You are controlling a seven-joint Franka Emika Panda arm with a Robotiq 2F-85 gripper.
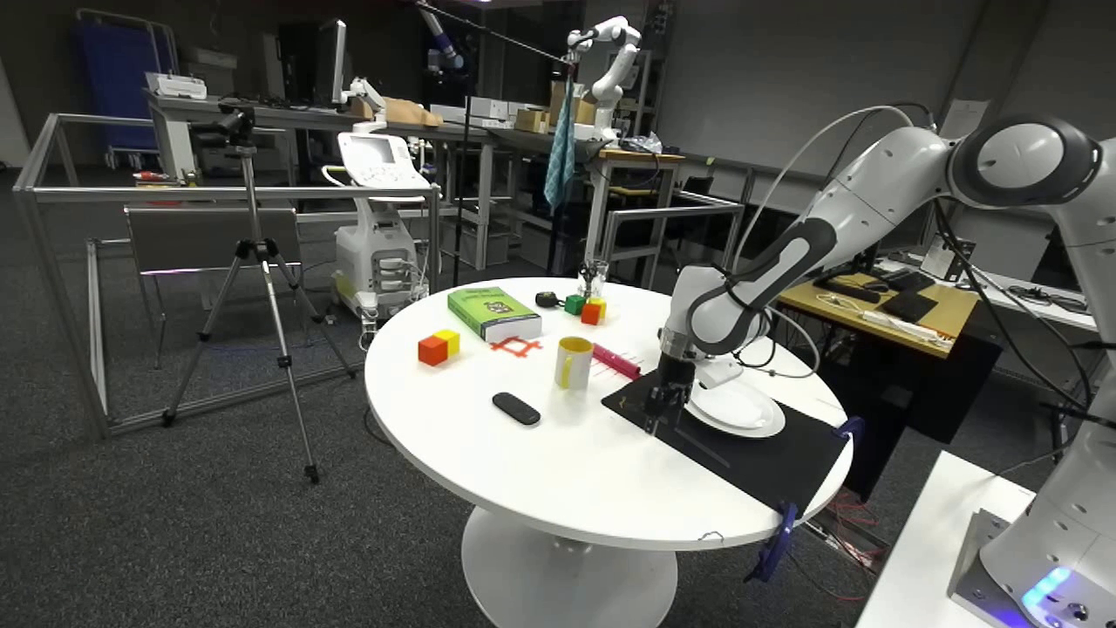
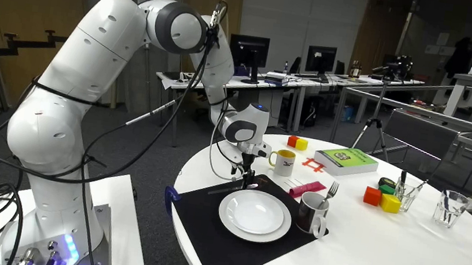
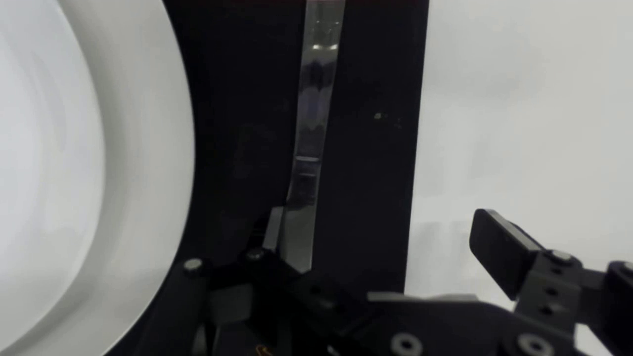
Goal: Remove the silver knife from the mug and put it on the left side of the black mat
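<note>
The silver knife (image 3: 312, 109) lies flat on the black mat (image 3: 371, 148), beside the white plate (image 3: 143, 148). It also shows in both exterior views (image 1: 704, 449) (image 2: 223, 190). My gripper (image 3: 381, 225) is open and low over the mat's edge. One finger is beside the knife's lower end, and the other is apart over the white table. Nothing is held between the fingers. The gripper also shows in both exterior views (image 1: 660, 423) (image 2: 248, 183). The dark mug (image 2: 308, 213) stands on the plate's far side with a fork (image 2: 331, 190) in it.
A yellow-and-white cup (image 1: 573, 365) and a black oblong object (image 1: 516, 408) stand near the gripper. A pink roll (image 2: 307, 189) lies by the mat. Blue clamps (image 1: 780, 536) hold the mat's edge. A green book (image 2: 345, 161) and coloured blocks (image 2: 381, 200) are farther off.
</note>
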